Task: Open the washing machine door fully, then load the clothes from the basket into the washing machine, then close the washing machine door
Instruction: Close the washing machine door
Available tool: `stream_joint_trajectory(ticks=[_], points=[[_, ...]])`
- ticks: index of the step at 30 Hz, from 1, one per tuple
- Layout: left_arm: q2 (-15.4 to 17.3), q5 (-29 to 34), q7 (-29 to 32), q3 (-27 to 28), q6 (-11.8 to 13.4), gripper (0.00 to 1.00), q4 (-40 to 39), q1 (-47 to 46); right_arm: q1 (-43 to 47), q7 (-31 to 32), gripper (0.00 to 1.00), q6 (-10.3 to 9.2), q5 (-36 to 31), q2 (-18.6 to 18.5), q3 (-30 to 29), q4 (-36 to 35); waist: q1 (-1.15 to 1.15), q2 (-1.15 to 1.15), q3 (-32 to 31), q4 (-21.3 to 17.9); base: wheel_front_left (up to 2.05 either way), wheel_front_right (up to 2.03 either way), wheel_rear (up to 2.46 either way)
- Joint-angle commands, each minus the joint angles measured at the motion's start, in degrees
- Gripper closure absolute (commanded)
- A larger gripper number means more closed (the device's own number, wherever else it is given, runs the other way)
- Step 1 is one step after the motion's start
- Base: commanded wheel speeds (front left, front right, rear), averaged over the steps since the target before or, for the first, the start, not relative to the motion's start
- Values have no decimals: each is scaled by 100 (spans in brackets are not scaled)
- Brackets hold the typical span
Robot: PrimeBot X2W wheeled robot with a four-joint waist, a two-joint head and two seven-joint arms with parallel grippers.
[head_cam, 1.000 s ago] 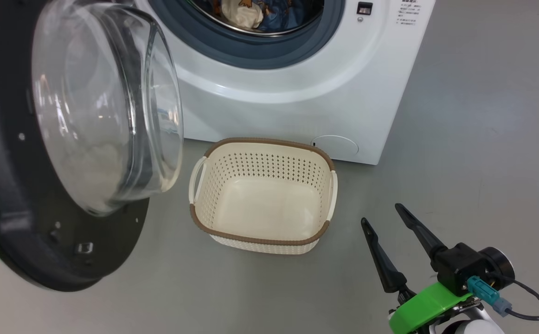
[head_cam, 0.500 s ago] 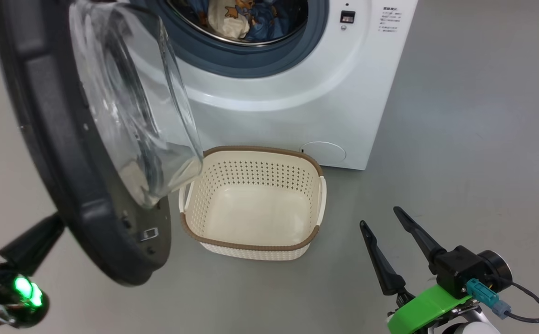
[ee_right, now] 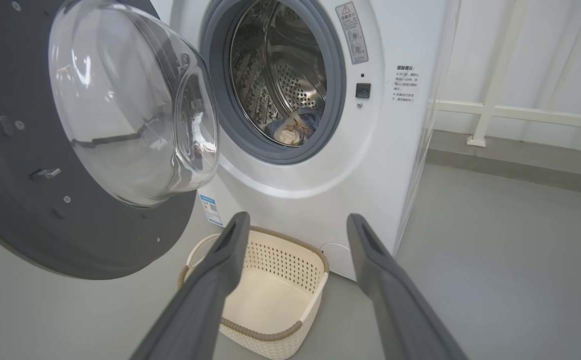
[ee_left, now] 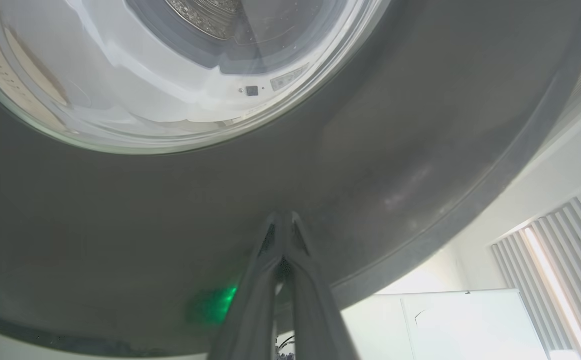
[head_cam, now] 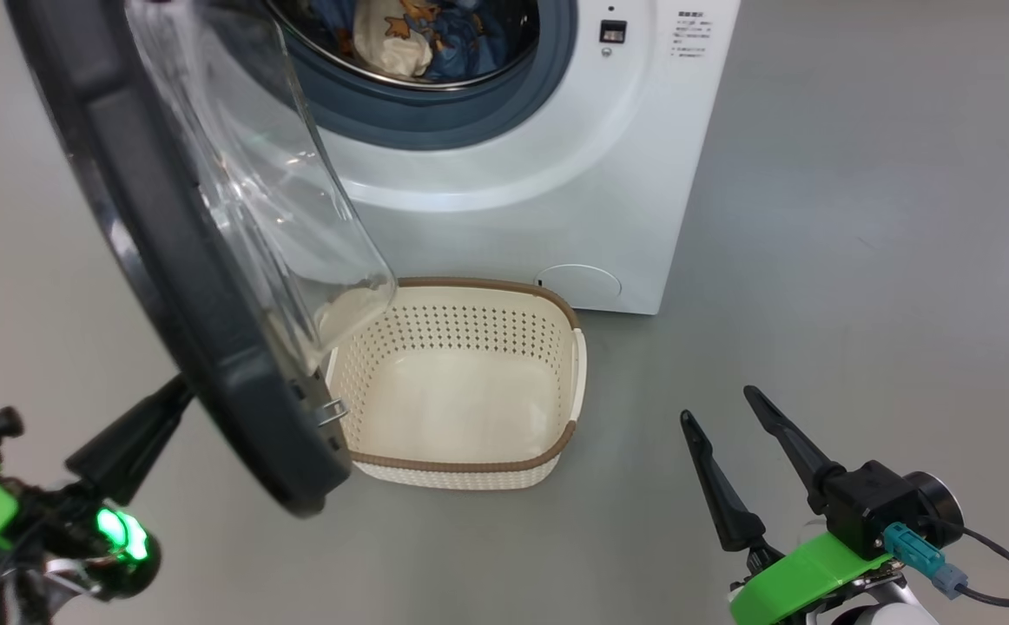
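two grippers, one job: the closed left gripper (ee_left: 283,218) presses the door (head_cam: 183,304) at left, apparently to swing it shut; right gripper (head_cam: 718,404) idles open, lower right; clothes (head_cam: 400,35) sit in the washer (head_cam: 557,217), top centre.

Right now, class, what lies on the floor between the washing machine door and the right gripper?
In the head view, the empty basket stands between the washing machine door and the right gripper; bare floor separates basket and gripper.
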Motion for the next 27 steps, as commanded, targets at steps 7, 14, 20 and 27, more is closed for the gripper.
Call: stream_joint_trajectory(ticks=[7, 14, 20, 27], points=[[101, -317, -487, -531, -158, 100, -110, 17, -58, -88, 0, 9, 55, 40, 97, -104, 0, 0, 60, -186, 0, 0, 0], [100, -501, -1048, -979, -278, 100, 6, -52, -94, -115, 0, 9, 67, 40, 69, -94, 0, 0, 116, -399, 0, 0, 0], [100, -581, -1629, -1349, -382, 100, 176, -214, -146, -147, 0, 9, 79, 40, 76, -73, 0, 0, 194, -626, 0, 0, 0], [100, -627, -2185, -1608, -450, 100, 376, -381, -186, -230, 0, 9, 134, 40, 82, 1, 0, 0, 237, -964, 0, 0, 0]])
